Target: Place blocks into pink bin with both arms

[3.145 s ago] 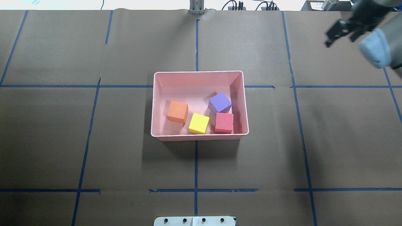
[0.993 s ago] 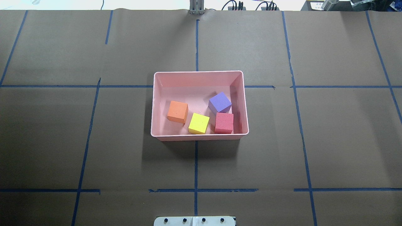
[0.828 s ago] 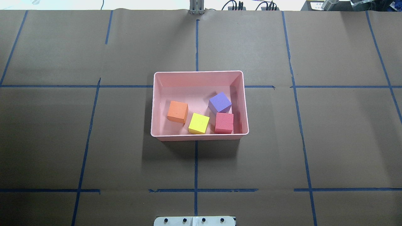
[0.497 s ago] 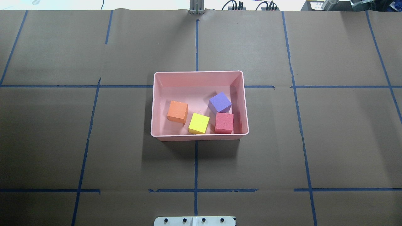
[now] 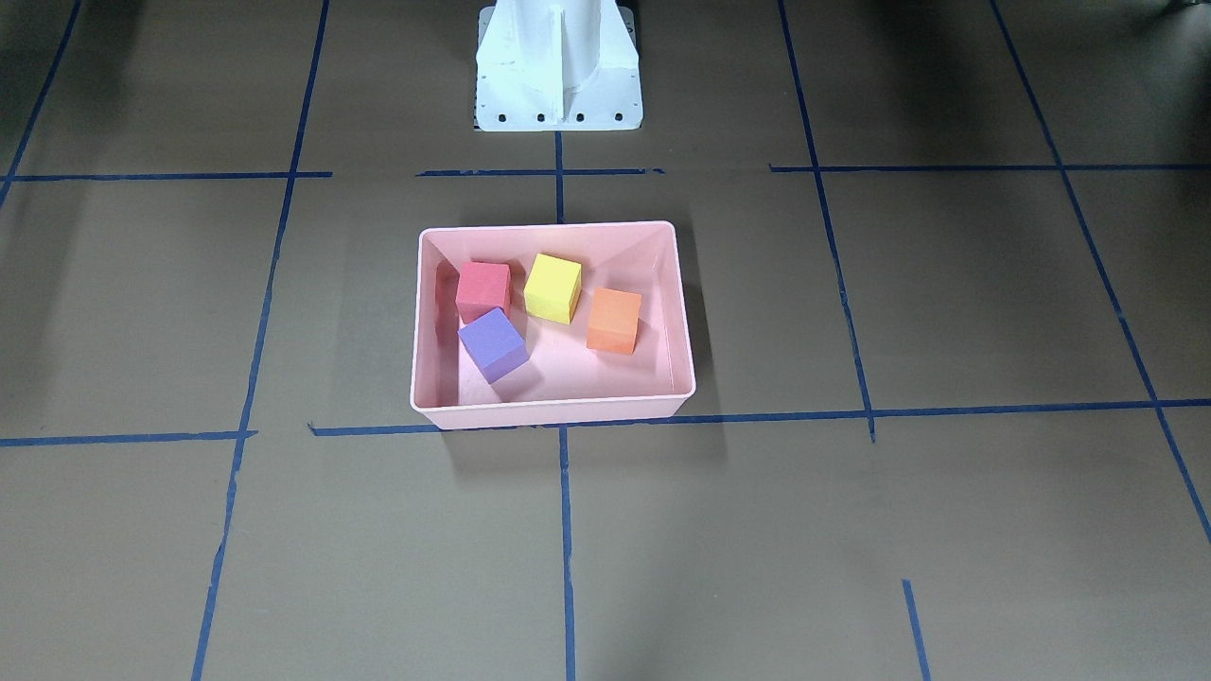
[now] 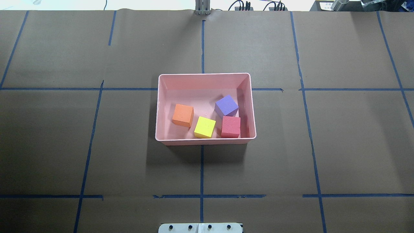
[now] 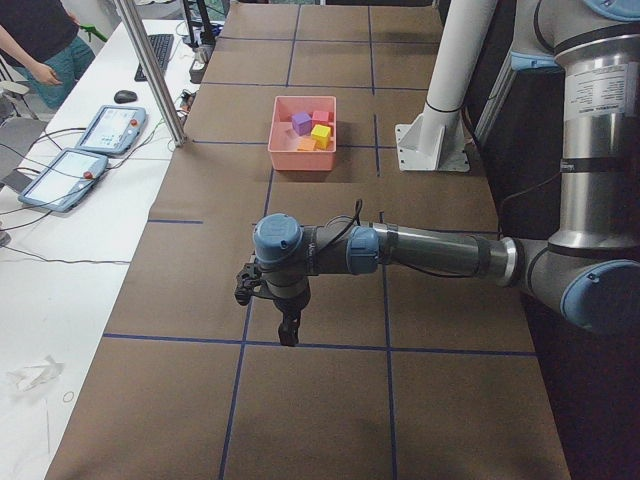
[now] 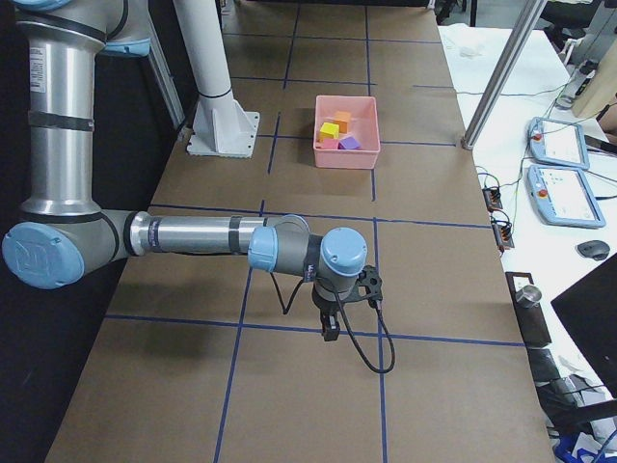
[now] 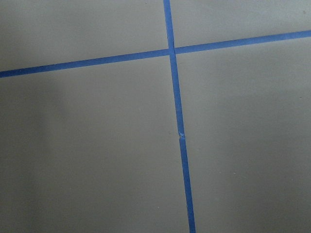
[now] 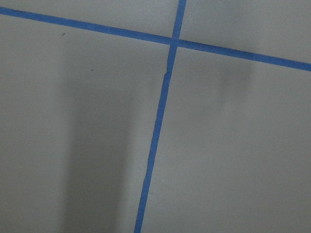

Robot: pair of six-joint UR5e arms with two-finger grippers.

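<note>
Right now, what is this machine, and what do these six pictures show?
It is a robot with two jointed arms, each ending in a gripper. Two cameras look down on the table, where a pink bin holds a red block, purple block, orange block and yellow block. Two side cameras show the left gripper and right gripper hanging above the table, far from the bin; open or shut, I cannot tell. Two wrist cameras see only brown paper with blue tape.

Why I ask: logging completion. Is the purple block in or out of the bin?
In. The purple block sits within the walls of the bin, beside the red block.
</note>
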